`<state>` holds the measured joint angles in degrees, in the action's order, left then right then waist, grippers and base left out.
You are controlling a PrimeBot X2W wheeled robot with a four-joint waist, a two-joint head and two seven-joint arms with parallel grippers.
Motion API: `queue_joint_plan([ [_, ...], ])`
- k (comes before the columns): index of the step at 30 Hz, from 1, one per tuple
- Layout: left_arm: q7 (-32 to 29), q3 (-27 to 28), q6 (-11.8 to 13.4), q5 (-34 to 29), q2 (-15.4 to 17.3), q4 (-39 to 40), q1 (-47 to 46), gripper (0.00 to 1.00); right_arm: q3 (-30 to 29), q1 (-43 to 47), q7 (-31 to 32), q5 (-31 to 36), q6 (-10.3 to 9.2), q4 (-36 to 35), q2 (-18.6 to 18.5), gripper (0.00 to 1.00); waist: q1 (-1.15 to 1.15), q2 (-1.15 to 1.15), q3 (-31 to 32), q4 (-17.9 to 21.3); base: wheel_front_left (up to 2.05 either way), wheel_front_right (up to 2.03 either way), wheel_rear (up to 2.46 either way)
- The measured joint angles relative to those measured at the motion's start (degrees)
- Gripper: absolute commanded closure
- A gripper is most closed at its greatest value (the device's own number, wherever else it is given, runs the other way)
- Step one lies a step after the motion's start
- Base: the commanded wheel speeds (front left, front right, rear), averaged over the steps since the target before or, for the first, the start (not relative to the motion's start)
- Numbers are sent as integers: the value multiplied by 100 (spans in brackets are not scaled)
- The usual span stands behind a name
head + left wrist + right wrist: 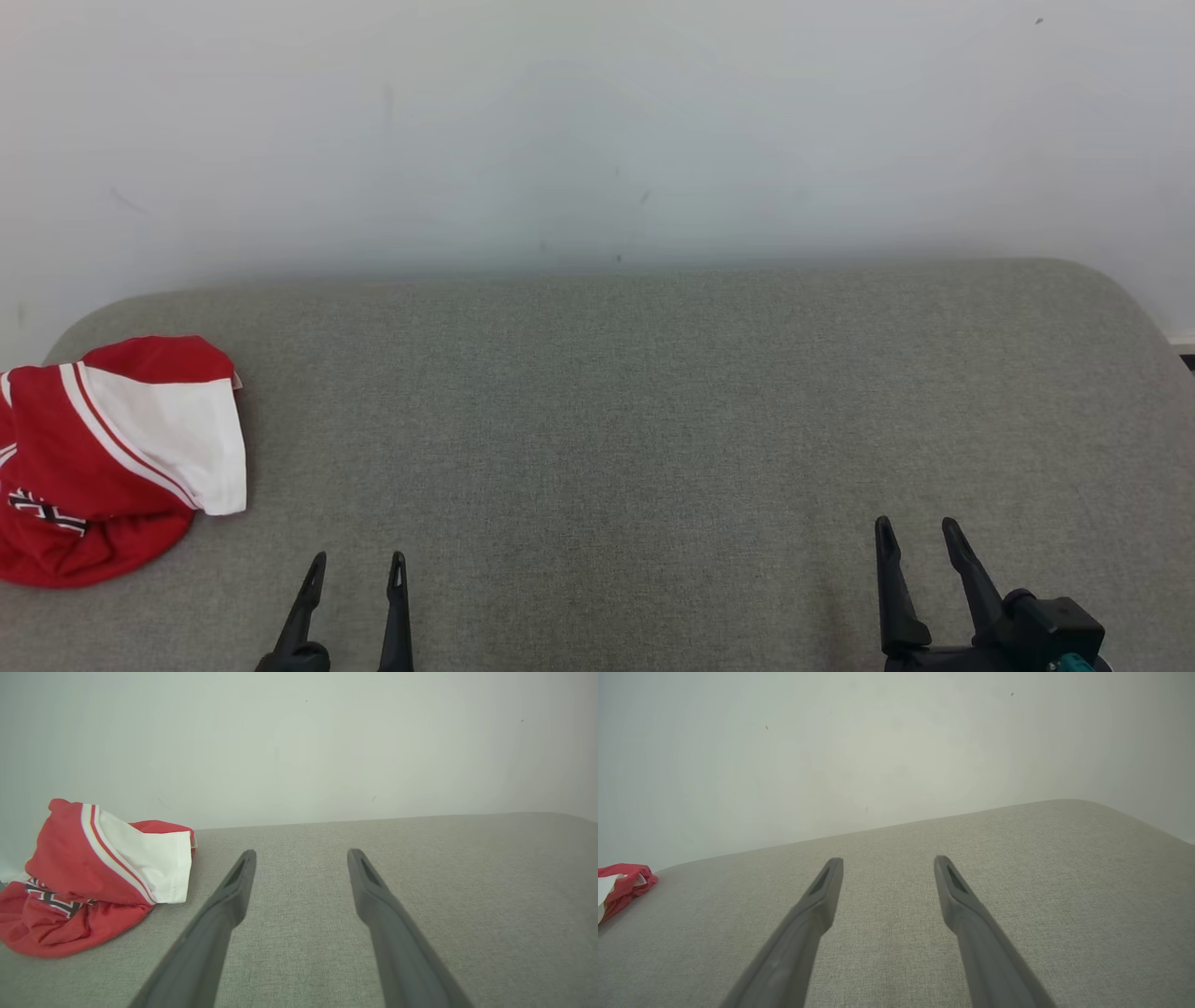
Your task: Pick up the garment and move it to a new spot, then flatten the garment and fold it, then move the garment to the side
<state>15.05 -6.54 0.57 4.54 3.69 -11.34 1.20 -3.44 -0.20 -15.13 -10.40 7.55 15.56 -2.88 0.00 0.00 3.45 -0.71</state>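
While the pale wall (597, 121) takes up the top of the head view from ten round to two o'clock, the grey fabric-covered surface (653, 392) spreads across everything below it. The garment (103, 457), red with a white panel, white stripes and some dark lettering, lies crumpled in a heap at about eight o'clock on that surface, at its left end, and the picture's edge cuts part of it off. The left gripper (359, 560) sits at seven o'clock, near the heap but apart from it, with its two dark fingers spread wide and nothing between them. The right gripper (917, 525) sits at five o'clock, well apart from the cloth, its fingers likewise spread and holding nothing. In the left wrist view the heap lies at nine o'clock, just beside the nearer finger without touching it. In the right wrist view only a red edge of it peeps in at nine o'clock.
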Motion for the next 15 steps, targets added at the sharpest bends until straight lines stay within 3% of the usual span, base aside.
queue_joint_plan([
  [15,0,57,-48,31,-54,-120,-3,0,-60,47,0,-2,0,45,-1,0,0,0,1,-115,0,0,0],
])
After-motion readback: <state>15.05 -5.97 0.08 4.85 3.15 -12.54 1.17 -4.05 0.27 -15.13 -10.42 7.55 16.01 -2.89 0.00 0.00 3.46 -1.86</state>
